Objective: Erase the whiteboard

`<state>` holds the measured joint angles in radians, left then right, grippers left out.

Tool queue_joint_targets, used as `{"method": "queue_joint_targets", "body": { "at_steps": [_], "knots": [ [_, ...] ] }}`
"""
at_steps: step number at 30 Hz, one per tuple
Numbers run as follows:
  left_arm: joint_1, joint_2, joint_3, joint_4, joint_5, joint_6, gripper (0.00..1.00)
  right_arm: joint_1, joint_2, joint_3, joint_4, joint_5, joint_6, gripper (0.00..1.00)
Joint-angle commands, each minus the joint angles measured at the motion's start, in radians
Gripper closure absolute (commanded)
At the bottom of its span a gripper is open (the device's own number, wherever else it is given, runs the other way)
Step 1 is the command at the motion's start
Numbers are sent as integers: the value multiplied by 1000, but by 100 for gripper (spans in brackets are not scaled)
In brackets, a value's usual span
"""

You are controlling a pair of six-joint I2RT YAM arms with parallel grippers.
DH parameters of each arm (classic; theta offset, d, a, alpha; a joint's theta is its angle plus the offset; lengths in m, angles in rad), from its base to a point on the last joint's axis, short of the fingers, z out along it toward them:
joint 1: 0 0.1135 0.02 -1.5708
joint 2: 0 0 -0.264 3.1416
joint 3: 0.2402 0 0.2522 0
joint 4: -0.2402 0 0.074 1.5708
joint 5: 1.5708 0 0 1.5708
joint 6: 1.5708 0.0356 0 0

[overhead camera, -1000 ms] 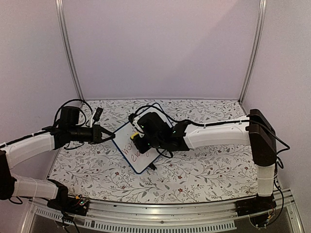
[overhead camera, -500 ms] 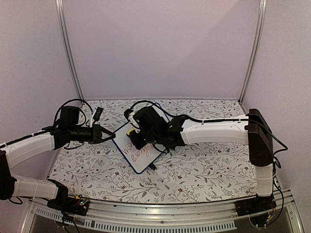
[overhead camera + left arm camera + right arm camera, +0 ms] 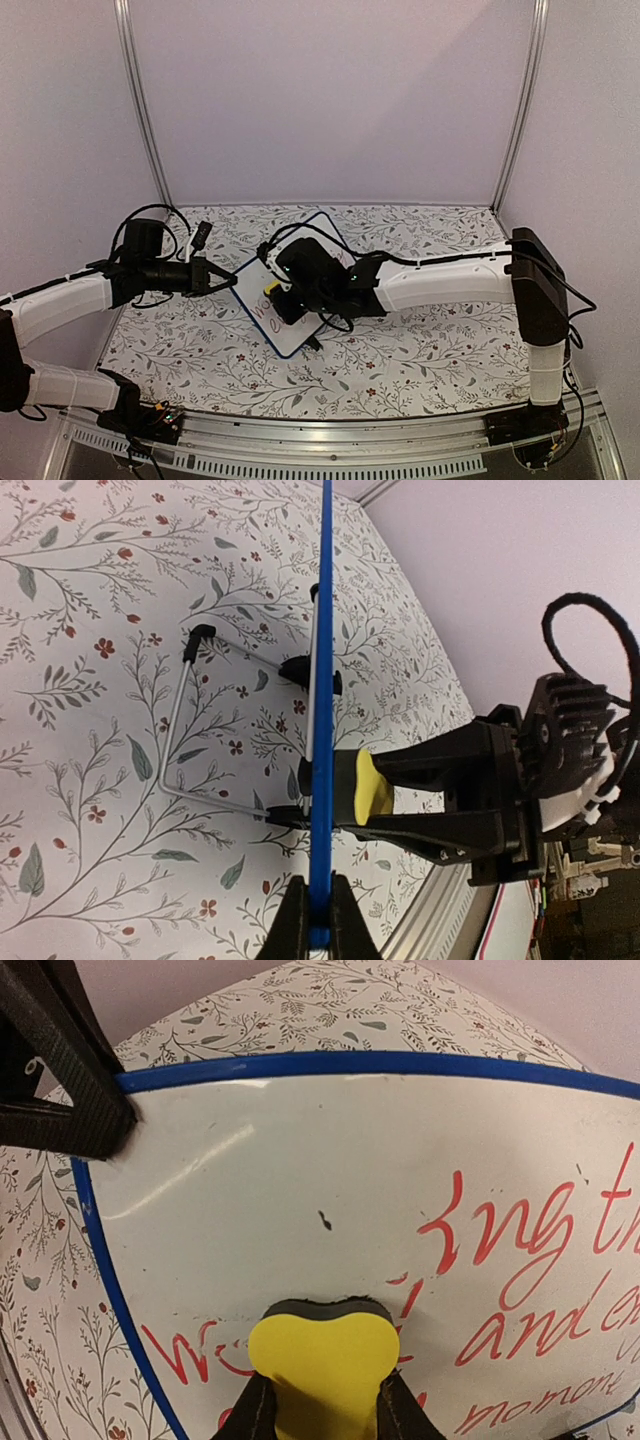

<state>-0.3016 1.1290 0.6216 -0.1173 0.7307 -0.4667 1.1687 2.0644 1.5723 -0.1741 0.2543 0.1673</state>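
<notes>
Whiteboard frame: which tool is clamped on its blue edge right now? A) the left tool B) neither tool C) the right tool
A: in the left wrist view the left tool pinches the blue edge of the whiteboard, while the right tool holds the yellow eraser against the board face.

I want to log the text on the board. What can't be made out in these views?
- Full wording on the whiteboard: the right wrist view cuts the red writing off at its right and bottom edges, and the yellow eraser covers some.
- Top view: the writing is too small, and the right gripper covers much of it.
- Left wrist view: the board is edge-on, so its face is unseen; the left gripper clamps its edge.
</notes>
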Motion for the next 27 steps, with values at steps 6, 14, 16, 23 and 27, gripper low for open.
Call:
{"method": "queue_joint_targets", "body": {
  "at_steps": [6, 14, 16, 23, 27],
  "knots": [
    [-4, -23, 8, 40, 67, -13, 100, 6, 14, -13, -44, 3, 2, 86],
    [-4, -27, 7, 39, 65, -12, 100, -26, 55, 125, -52, 2, -7, 86],
    [-4, -28, 7, 40, 64, -12, 100, -33, 65, 153, -56, -5, -9, 85],
    [-3, -29, 7, 39, 65, -13, 100, -41, 82, 163, -73, -5, -13, 86],
    [-3, -26, 7, 39, 65, -12, 98, -41, 60, 95, -68, -18, -2, 86]
  ]
}}
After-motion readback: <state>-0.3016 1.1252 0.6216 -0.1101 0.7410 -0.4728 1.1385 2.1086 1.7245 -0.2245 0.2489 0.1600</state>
